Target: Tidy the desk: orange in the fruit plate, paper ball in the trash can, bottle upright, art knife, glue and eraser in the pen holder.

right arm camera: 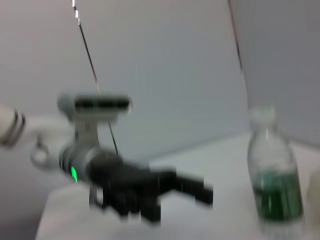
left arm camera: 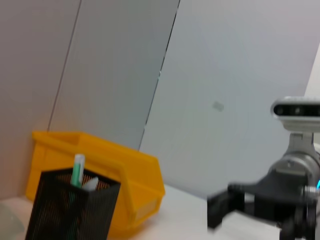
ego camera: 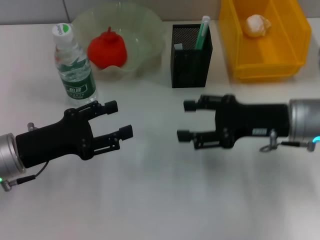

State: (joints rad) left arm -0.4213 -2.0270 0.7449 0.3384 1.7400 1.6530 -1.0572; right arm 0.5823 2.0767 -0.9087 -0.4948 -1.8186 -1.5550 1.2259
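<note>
At the back of the white desk (ego camera: 160,200), the round red-orange orange (ego camera: 106,48) sits in the translucent pale-green scalloped fruit plate (ego camera: 145,30). Beside it the clear green-labelled bottle (ego camera: 73,65) stands upright. A crumpled white paper ball (ego camera: 257,24) lies inside the yellow plastic trash can (ego camera: 240,45). Between them stands the black mesh pen holder (ego camera: 191,62). Nearer, the left end effector (ego camera: 121,119) and right end effector (ego camera: 184,120) hover, fingers apart, empty.

Pen holder (ego camera: 191,56) contents mostly hidden behind mesh; trash can (ego camera: 263,37) cut by top edge
</note>
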